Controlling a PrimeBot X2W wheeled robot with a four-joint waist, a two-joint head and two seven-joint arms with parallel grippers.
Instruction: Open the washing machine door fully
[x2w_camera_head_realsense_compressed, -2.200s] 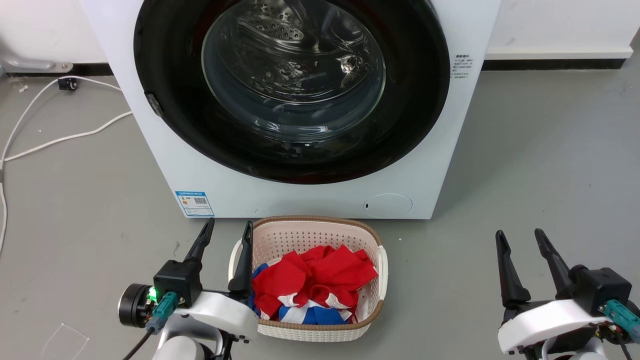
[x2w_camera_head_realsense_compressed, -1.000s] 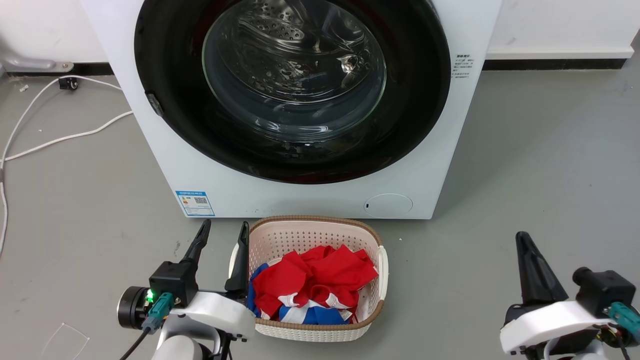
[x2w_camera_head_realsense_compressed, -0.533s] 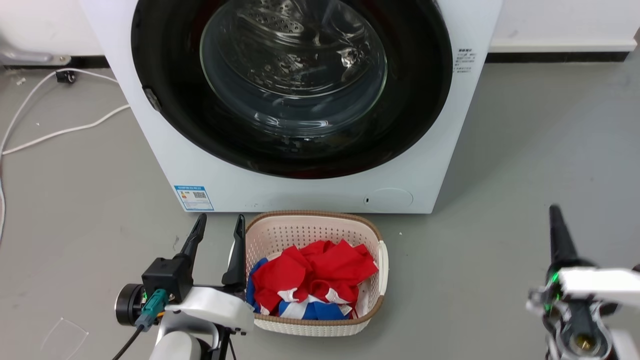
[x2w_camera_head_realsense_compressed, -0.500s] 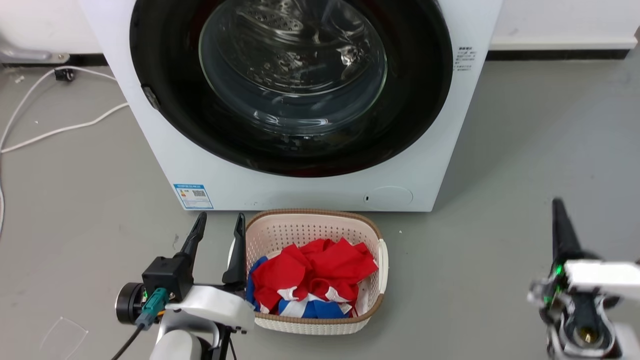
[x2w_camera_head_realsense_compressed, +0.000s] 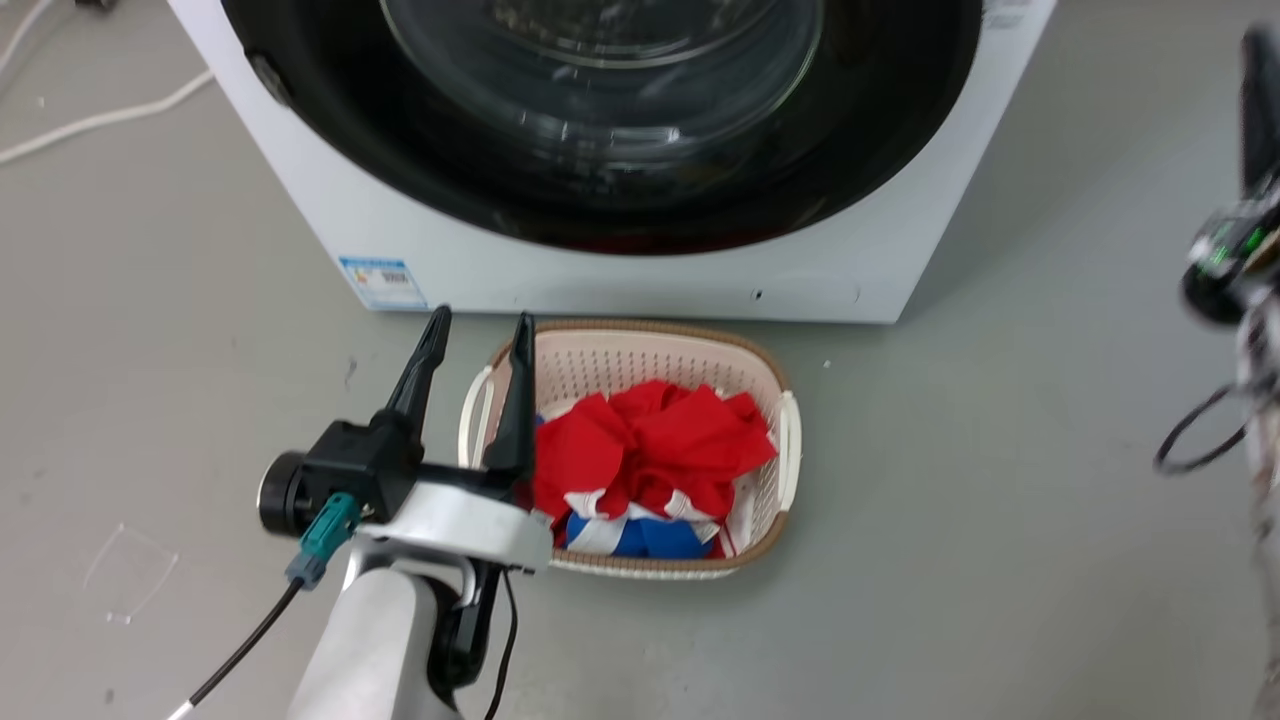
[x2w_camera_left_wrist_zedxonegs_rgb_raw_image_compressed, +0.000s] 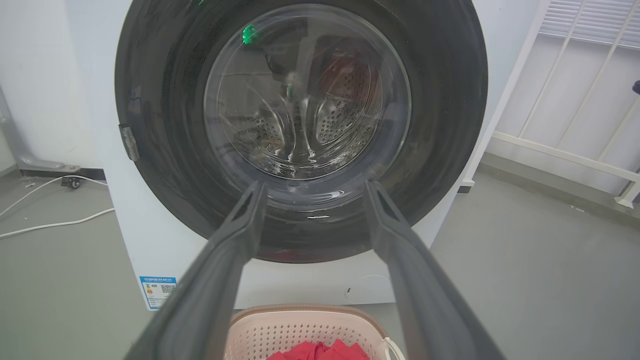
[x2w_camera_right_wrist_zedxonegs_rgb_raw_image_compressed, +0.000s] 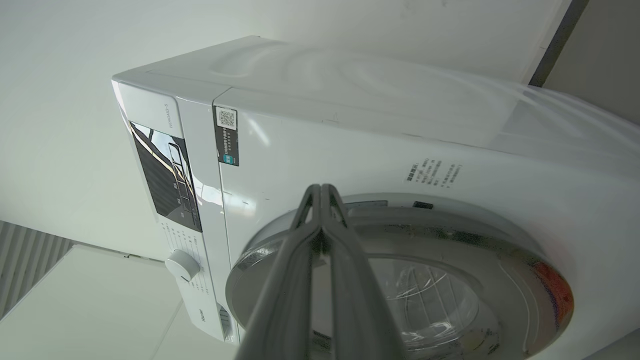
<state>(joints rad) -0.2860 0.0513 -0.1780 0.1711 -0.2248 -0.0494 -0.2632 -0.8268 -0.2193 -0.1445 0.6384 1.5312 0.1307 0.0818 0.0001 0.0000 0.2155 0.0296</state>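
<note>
Head view, one washing machine (x2w_camera_head_realsense_compressed: 620, 285), one door (x2w_camera_head_realsense_compressed: 600, 205), left gripper (x2w_camera_head_realsense_compressed: 481, 316) wide, right gripper (x2w_camera_right_wrist_zedxonegs_rgb_raw_image_compressed: 320, 189) narrow.

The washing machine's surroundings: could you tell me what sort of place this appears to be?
Probably a laundry corner of a plain room: a white front-loading washing machine on a bare grey floor, a cream laundry basket of red and blue clothes before it, and a white cable trailing nearby.

White washing machine (x2w_camera_head_realsense_compressed: 620, 282); black-rimmed door (x2w_camera_head_realsense_compressed: 400, 150); cream basket (x2w_camera_head_realsense_compressed: 640, 362)
</note>
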